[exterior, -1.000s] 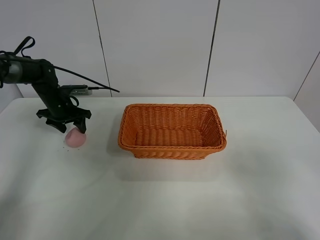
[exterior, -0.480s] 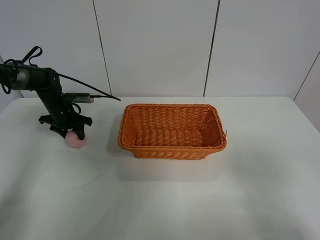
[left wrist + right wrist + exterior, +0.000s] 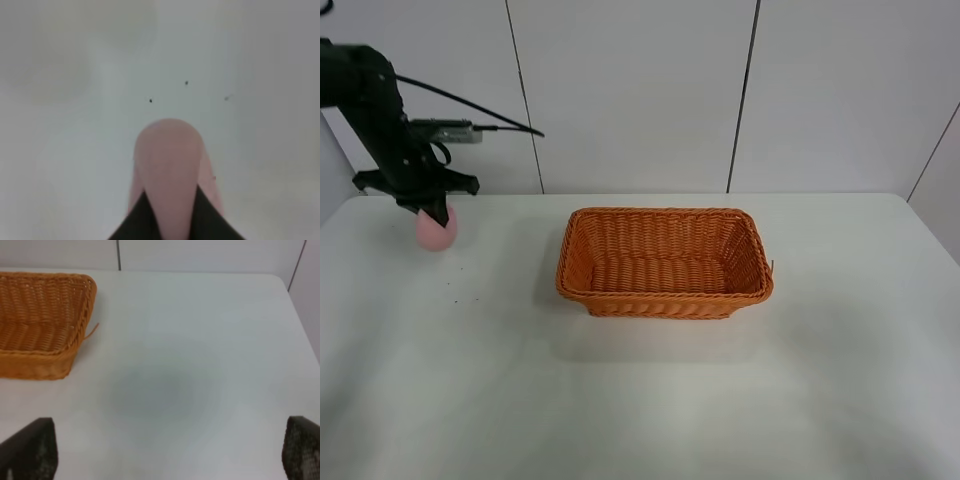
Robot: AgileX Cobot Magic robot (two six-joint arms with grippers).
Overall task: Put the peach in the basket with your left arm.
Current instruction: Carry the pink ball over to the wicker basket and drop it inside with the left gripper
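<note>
My left gripper [image 3: 430,212] is shut on the pale-pink peach [image 3: 436,230] and holds it in the air above the table's far left. In the left wrist view the peach [image 3: 169,172] sits between my two black fingertips [image 3: 131,225], with the white table far below. The orange wicker basket [image 3: 665,262] stands empty at the table's middle, well to the right of the peach. My right gripper [image 3: 165,460] is out of the exterior view; its wrist view shows two dark fingertips [image 3: 30,450] spread wide apart over bare table, with nothing between them.
The white table [image 3: 640,400] has a few small dark specks [image 3: 150,100] below the peach. A panelled white wall [image 3: 630,90] stands behind. The basket's corner [image 3: 45,320] shows in the right wrist view, with a stray wicker strand sticking out.
My left gripper closed on the peach and lifted it off the table, moving up and to the left. The basket has not moved.
</note>
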